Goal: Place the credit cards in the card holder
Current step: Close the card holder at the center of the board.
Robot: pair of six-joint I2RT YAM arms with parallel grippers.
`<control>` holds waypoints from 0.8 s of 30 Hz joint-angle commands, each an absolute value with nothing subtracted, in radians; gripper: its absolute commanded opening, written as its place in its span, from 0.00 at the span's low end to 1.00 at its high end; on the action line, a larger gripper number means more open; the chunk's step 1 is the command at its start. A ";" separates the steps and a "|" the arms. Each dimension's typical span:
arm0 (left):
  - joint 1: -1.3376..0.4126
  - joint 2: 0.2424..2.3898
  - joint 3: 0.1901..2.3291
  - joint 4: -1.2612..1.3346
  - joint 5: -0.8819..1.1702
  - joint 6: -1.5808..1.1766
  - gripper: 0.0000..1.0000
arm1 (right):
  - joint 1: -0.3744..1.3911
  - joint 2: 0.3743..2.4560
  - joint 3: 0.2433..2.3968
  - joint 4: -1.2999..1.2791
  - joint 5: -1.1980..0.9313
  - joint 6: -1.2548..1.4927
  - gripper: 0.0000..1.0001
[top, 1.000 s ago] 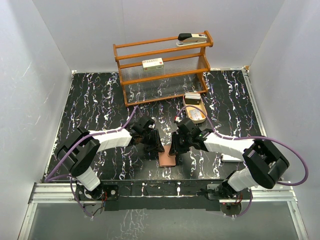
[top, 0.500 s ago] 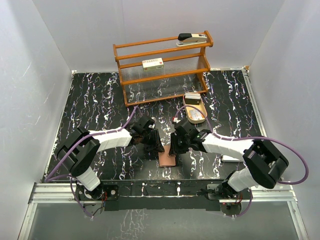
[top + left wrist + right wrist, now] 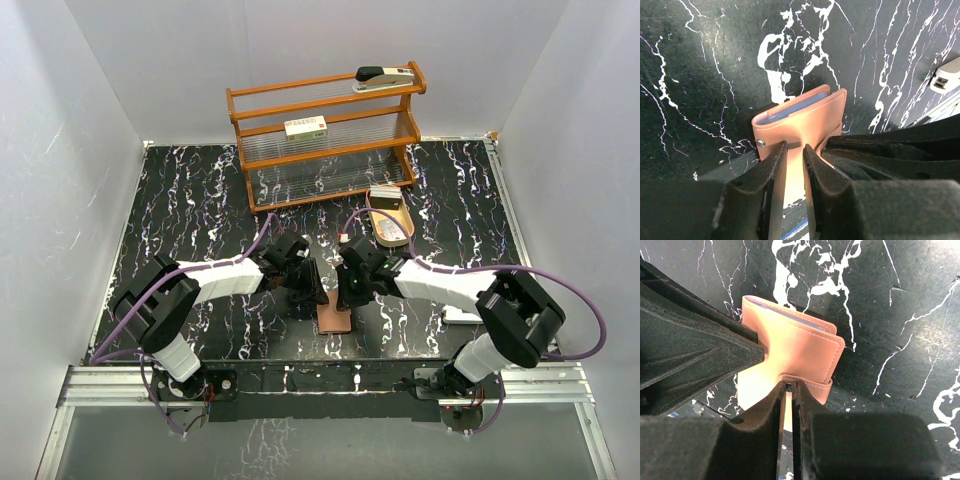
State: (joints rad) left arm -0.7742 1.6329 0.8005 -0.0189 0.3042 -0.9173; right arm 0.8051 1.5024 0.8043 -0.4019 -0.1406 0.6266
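The card holder [image 3: 335, 318] is a reddish-brown wallet lying folded shut on the black marble table between my two grippers. It also shows in the left wrist view [image 3: 800, 120] and the right wrist view [image 3: 795, 347]. Light blue card edges [image 3: 790, 109] show inside its fold, and again in the right wrist view [image 3: 790, 316]. My left gripper [image 3: 312, 297] rests its tips on the wallet's top face [image 3: 794, 147], jaws almost together, nothing between them. My right gripper [image 3: 347, 300] is shut on the closing tab [image 3: 812, 386] at the wallet's right edge [image 3: 788, 385]. No loose cards are in view.
A wooden shelf rack [image 3: 325, 130] stands at the back with a stapler [image 3: 385, 78] on top and a cream box [image 3: 305, 126] on the middle shelf. An oval wooden tray [image 3: 390, 228] lies behind the right arm. A white flat object [image 3: 460, 315] lies right of it.
My right gripper has turned a little. The left gripper and the wallet have stayed in place.
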 commanded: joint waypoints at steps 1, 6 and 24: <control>-0.785 1.637 0.771 -0.032 0.302 -0.922 0.19 | 0.850 1.586 0.766 -0.456 -0.057 0.601 0.07; -0.785 1.640 0.770 -0.041 0.297 -0.920 0.19 | 0.905 1.564 0.760 -0.452 -0.025 0.616 0.06; -0.784 1.265 0.959 -0.388 -0.044 -0.809 0.51 | 0.850 1.291 1.048 -0.572 0.250 0.541 0.47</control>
State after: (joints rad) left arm -0.7826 1.4128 0.8745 -0.2379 0.0940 -0.8696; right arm 0.8574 1.4349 0.9550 -0.5510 0.1448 0.5652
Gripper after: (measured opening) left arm 0.476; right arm 0.408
